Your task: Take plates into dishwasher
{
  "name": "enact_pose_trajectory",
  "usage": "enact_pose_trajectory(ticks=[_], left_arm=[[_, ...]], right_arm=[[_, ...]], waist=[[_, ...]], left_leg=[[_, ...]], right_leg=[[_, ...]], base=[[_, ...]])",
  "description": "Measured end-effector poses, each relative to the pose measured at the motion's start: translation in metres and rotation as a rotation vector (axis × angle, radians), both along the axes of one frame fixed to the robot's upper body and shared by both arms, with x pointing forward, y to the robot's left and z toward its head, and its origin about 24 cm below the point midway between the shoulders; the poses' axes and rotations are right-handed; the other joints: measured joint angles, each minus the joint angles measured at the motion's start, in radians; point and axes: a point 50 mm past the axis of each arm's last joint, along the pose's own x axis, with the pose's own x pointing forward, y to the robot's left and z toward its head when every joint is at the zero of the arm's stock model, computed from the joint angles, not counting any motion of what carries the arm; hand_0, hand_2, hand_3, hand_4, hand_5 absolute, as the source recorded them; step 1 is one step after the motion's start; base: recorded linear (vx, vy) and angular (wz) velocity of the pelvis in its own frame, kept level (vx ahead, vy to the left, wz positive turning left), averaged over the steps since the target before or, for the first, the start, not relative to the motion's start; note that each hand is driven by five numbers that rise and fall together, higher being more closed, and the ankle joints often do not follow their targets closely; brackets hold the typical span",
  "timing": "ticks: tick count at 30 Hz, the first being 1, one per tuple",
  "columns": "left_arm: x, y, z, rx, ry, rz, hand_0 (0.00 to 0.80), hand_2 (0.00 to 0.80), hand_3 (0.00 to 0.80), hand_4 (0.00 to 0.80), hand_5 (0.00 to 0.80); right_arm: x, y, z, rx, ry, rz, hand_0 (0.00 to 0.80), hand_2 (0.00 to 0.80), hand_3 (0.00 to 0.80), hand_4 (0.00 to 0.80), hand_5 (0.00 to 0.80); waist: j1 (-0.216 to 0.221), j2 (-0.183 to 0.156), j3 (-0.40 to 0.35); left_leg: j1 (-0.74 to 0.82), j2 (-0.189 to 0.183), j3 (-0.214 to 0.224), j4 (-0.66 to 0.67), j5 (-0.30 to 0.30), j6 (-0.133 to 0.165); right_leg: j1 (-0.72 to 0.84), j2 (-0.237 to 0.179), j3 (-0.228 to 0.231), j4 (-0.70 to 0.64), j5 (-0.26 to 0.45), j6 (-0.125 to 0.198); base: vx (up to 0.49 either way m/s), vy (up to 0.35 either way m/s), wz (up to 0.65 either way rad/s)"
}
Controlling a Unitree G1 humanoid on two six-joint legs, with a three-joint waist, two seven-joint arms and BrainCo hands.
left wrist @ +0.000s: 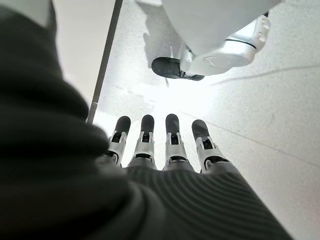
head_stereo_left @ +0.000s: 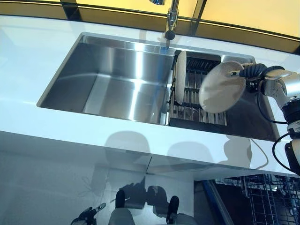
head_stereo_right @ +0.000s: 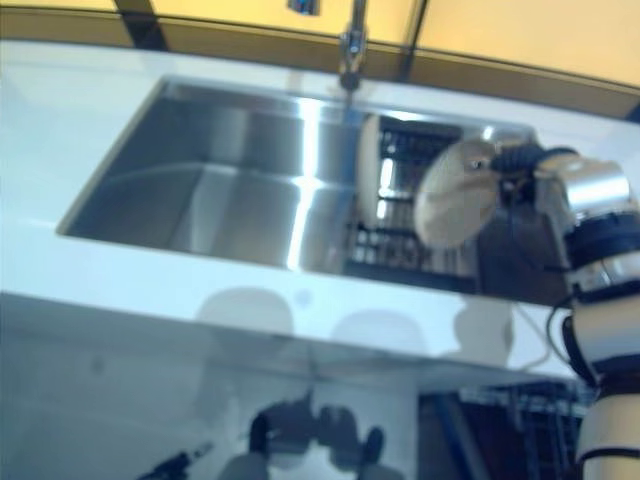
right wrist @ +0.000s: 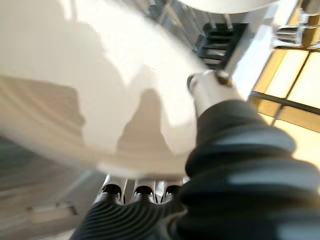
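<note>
A round speckled beige plate (head_stereo_left: 221,87) hangs tilted above the dish rack (head_stereo_left: 197,96) in the right sink basin. My right hand (head_stereo_left: 253,71) is closing on its right rim, thumb on the face and fingers behind it. In the right wrist view the plate (right wrist: 90,85) fills the picture, with the thumb (right wrist: 205,85) pressed on it. A second plate (head_stereo_left: 180,77) stands on edge in the rack's left slots. My left hand (left wrist: 160,145) hangs low over the floor, fingers straight and holding nothing.
A large steel basin (head_stereo_left: 112,79) lies left of the rack, with the tap (head_stereo_left: 171,21) behind it. White counter (head_stereo_left: 70,126) runs along the front. A wire dishwasher basket (head_stereo_left: 269,199) shows at the lower right below the counter edge.
</note>
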Motion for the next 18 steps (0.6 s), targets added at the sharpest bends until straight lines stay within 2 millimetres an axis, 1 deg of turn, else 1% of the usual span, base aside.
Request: enact_pose_trajectory(ticks=[5, 11, 18], left_arm=[[0.0005, -0.0001, 0.0001, 0.0, -0.003, 0.0, 0.0, 0.0, 0.0, 0.0, 0.0], [0.0026, -0.0008, 0.0008, -0.002, -0.012, -0.004, 0.0, 0.0, 0.0, 0.0, 0.0], [0.003, -0.0024, 0.0005, -0.002, -0.009, -0.018, 0.0, 0.0, 0.0, 0.0, 0.0]], right_arm=[[-0.0003, -0.0029, -0.0077, -0.056, 0.06, -0.008, 0.8, 0.8, 0.8, 0.8, 0.8], [-0.0009, -0.0065, -0.0066, -0.118, 0.059, -0.042, 0.8, 0.8, 0.8, 0.8, 0.8], [-0.0012, -0.0077, -0.0042, -0.137, 0.038, -0.069, 0.8, 0.8, 0.8, 0.8, 0.8]], waist=[[0.0, 0.01, 0.006], [0.0, 0.009, 0.006], [-0.002, 0.007, 0.006]], left_leg=[[-0.001, 0.0, 0.0, 0.0, 0.0, 0.0], [0.0, 0.0, -0.001, 0.0, 0.0, 0.0], [0.002, 0.0, -0.002, 0.0, 0.0, 0.0]], right_leg=[[-0.001, 0.0, 0.0, 0.0, 0.0, 0.0], [0.002, 0.0, -0.001, 0.0, 0.0, 0.0], [0.005, 0.0, -0.002, 0.0, 0.0, 0.0]], base=[[0.0, 0.0, 0.0], [0.0, 0.0, 0.0], [0.005, -0.001, 0.0]])
